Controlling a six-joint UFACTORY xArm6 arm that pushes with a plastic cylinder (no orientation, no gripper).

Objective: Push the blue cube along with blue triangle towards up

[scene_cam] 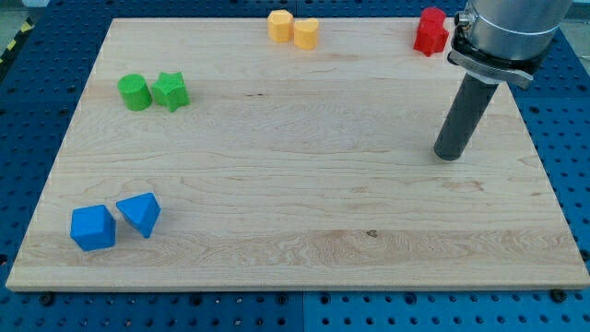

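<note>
— Where on the board, the blue pair?

— Lower left of the frame. Blue cube [92, 228] nearest the corner, blue triangle [140, 214] just beside it toward the view's right and a touch higher. Very close together; impossible to tell whether actually touching. Both well inside the edge of the wooden board [295, 203].

— And my tip?

— My tip [448, 154] at the right of the frame, a little above mid-height, planted on the wood. Plain dark rod, leaning slightly, running up into a grey metal collar at the upper right corner. No jaws of any kind there, so nothing spread, nothing pressed together, nothing pinched. Just a bare rod end, touching no block.

— Relative to the blue ones?

— Well apart. A little over half the width of the board between them, with the tip higher in the frame than both.

— Other blocks?

— Green pair at the upper left: green cylinder [135, 92] and, right beside it, a green star-like block [171, 90]. Two at the top centre, hard against the top edge: orange-yellow block [280, 25] and yellow block [306, 33], side by side, shapes not clear. Red block [430, 30] at the upper right, near the top edge, just left of the collar, shape hard to make out. Closest block to the tip, yet clearly above it and not in contact.

— Under the board?

— Blue perforated table [37, 92] showing all round.
</note>
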